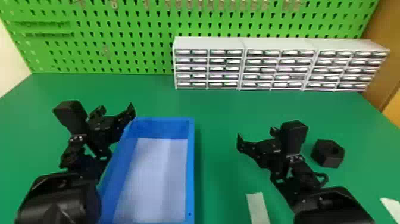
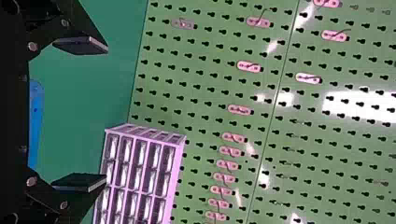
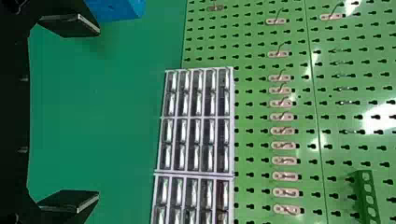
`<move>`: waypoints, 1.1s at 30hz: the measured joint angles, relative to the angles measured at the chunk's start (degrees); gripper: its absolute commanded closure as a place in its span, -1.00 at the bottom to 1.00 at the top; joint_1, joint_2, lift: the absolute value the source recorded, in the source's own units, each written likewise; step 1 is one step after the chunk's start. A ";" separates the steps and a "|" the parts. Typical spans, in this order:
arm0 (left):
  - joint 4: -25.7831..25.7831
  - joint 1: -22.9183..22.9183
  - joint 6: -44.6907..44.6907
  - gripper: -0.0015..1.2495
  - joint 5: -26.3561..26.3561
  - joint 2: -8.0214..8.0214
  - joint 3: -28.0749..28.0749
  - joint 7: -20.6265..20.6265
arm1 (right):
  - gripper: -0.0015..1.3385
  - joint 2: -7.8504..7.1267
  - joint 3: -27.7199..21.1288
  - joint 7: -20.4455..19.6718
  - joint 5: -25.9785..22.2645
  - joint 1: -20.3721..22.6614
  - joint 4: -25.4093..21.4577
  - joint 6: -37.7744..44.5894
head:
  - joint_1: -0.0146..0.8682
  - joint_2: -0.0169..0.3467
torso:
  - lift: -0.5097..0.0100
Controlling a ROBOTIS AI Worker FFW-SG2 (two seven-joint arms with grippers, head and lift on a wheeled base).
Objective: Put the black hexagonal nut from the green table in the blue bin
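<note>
Left arm beside blue bin, right claw left of black nut.

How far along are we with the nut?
Nothing looks done yet: the black hexagonal nut sits on the green table, just to the right of the right gripper. Nothing is in hand; both that gripper and the left gripper are open with nothing between their fingers. Left to do: grasp the nut and put it in the blue bin.
</note>
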 measured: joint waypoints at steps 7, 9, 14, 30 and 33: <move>0.04 0.00 0.00 -0.53 -0.01 0.00 0.00 0.00 | -0.88 0.00 -0.31 0.01 0.00 -0.06 0.01 0.00 | 0.59 -0.63 | 0.59; 0.06 0.00 0.00 -0.53 -0.01 0.00 0.01 0.00 | -0.88 0.00 -0.47 0.00 -0.02 -0.07 0.00 0.00 | 0.59 -0.63 | 0.59; 0.11 0.00 0.00 -0.53 -0.02 0.00 0.04 0.00 | -0.88 0.05 -0.99 0.00 -0.13 -0.19 0.00 0.00 | 0.59 -0.63 | 0.59; 0.19 0.00 0.00 -0.53 -0.16 0.00 0.09 0.00 | -0.88 0.93 -4.93 0.00 -0.02 -0.36 -1.25 0.59 | 0.59 -0.63 | 0.59; 0.20 0.00 0.00 -0.53 -0.17 0.00 0.09 0.00 | -0.88 1.09 -5.84 0.00 0.17 -0.40 -1.67 1.00 | 0.59 -0.63 | 0.59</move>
